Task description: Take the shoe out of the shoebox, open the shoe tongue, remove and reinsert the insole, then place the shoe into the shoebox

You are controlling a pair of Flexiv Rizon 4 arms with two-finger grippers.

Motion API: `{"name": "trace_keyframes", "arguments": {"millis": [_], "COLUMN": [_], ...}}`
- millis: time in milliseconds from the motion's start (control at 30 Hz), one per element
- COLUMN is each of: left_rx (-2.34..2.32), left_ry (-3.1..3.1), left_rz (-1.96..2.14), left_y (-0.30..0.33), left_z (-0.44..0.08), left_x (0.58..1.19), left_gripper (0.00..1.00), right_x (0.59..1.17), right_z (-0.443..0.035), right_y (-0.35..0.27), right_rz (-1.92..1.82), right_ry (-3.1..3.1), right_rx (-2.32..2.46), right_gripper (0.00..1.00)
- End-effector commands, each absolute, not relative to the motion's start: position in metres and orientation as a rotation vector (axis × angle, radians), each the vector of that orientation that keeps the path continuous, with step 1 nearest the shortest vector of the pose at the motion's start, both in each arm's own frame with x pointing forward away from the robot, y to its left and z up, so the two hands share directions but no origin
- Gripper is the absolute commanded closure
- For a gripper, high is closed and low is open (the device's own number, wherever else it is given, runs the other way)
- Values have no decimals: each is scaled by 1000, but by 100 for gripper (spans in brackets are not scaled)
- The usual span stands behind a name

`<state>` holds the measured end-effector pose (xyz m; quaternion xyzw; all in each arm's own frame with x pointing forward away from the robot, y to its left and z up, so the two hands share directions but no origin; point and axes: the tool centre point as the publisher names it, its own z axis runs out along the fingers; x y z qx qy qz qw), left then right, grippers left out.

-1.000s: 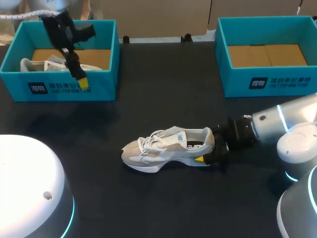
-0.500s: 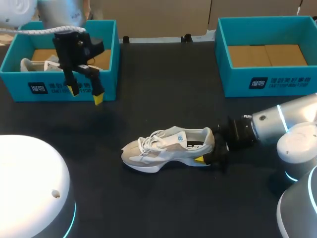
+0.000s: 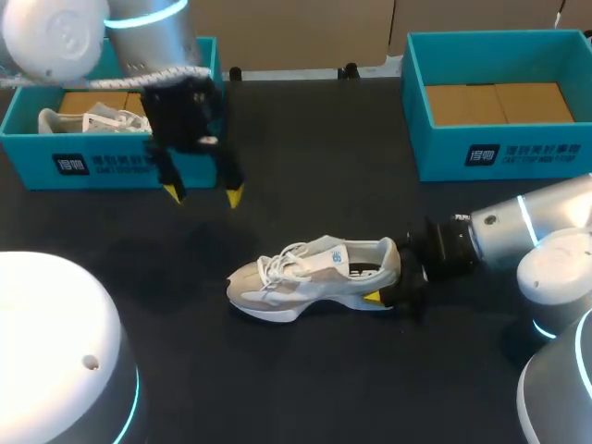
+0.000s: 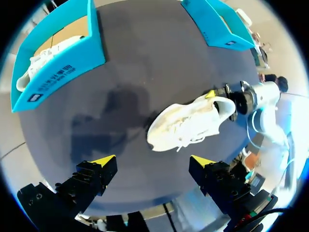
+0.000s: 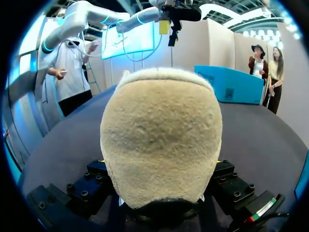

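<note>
Two shoes (image 3: 314, 276) (image 3: 83, 121), two shoeboxes (image 3: 102, 166) (image 3: 504, 153).

The silver left arm (image 3: 153, 37), with a black wrist, comes in from the far left corner and points down. The black left gripper (image 3: 203, 194), yellow at the tips, hangs over the table, its two fingers wide apart with nothing between them. The silver right arm (image 3: 509, 231) lies low and level from the right side. The right gripper (image 3: 388, 282) clamps the heel of a white and beige sneaker (image 3: 296, 273), one finger on each side.
</note>
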<state>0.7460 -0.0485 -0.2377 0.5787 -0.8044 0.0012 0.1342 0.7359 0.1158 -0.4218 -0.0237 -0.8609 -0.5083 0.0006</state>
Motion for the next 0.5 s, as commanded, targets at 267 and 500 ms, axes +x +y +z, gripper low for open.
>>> {"name": "trace_keyframes", "arguments": {"millis": [267, 500], "left_rx": [1934, 1983], "left_ry": [-2310, -2299], "left_rz": [92, 137], "left_y": [-91, -124], "left_z": [-252, -258], "left_x": [728, 722], "left_gripper": [0, 0], "right_x": [738, 738], "right_z": [-424, -424], "right_y": [117, 117], "right_rz": [-1592, -1592], "right_ry": [-2706, -2706], "right_rx": [-76, -76], "right_gripper": [100, 100]}}
